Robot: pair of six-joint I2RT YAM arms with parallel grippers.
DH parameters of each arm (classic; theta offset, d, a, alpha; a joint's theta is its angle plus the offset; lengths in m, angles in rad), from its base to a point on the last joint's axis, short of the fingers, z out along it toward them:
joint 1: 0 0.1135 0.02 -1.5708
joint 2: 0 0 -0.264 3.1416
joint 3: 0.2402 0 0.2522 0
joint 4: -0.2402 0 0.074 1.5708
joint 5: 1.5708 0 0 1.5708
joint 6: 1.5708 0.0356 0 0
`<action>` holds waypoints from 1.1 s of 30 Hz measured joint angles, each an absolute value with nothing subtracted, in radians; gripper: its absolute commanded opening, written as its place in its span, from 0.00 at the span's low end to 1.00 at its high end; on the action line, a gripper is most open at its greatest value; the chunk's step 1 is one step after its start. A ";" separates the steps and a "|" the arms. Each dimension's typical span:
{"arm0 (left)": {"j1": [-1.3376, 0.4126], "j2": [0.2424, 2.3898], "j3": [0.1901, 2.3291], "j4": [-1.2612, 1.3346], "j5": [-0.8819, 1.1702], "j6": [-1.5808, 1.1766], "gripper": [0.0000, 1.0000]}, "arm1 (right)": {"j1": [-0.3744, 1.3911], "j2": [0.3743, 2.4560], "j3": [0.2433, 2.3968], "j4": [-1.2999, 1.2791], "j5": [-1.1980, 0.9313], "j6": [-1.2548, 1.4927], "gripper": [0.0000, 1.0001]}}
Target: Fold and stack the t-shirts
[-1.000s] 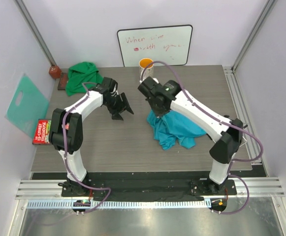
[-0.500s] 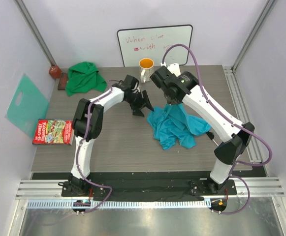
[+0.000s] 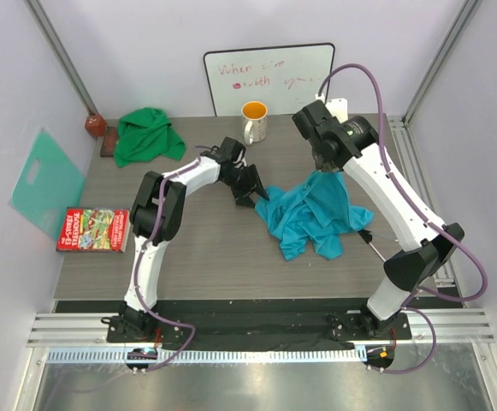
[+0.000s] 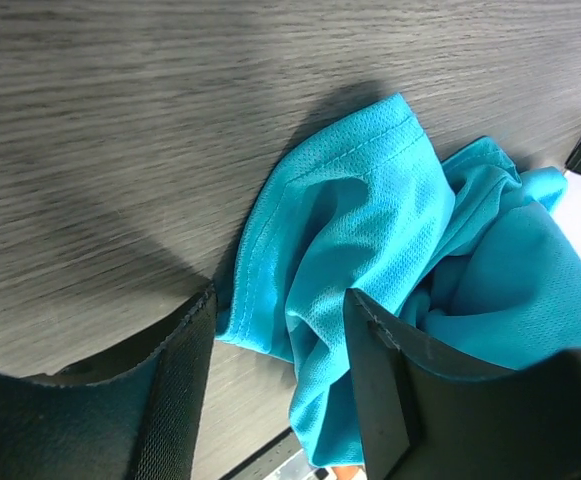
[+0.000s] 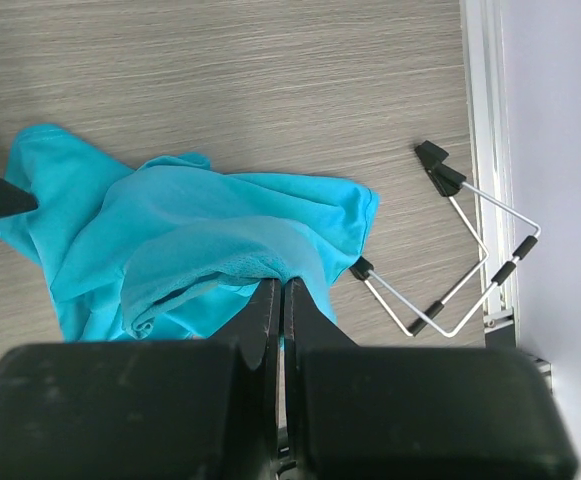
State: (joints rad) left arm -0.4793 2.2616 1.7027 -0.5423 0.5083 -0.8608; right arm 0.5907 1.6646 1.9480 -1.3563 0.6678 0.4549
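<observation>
Against the left wall I see a stiff, flat mint plastic sheet (image 3: pixel 47 180) with a handle hole. Just inboard of it a printed card box (image 3: pixel 94 229) lies flat on the grey wood-grain table (image 3: pixel 205 248). Farther back, the green t-shirt (image 3: pixel 145 135) sits in a soft crumpled heap near the table's far left corner, well apart from both arms. My left gripper (image 3: pixel 257 193) reaches to mid-table with its jaws parted. Only its wrist view shows me the stitched hem of the turquoise t-shirt (image 4: pixel 360 210) lying in the gap between the black fingers, the fabric a fine mesh knit in deep folds. Right of that, the turquoise t-shirt spreads in a rumpled mound on the table, one part drawn up in a peak to my right gripper (image 5: pixel 278 288), which is clenched on a pinch of the cloth. The right wrist view gives me a clear look at a thin wire stand (image 5: pixel 460 250) lying near the table's right edge, which from above is little more than a faint line.
</observation>
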 measured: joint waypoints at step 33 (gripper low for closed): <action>-0.194 1.924 1.735 -0.590 0.294 -0.883 0.00 | 0.287 1.603 1.876 -1.312 0.512 0.452 0.01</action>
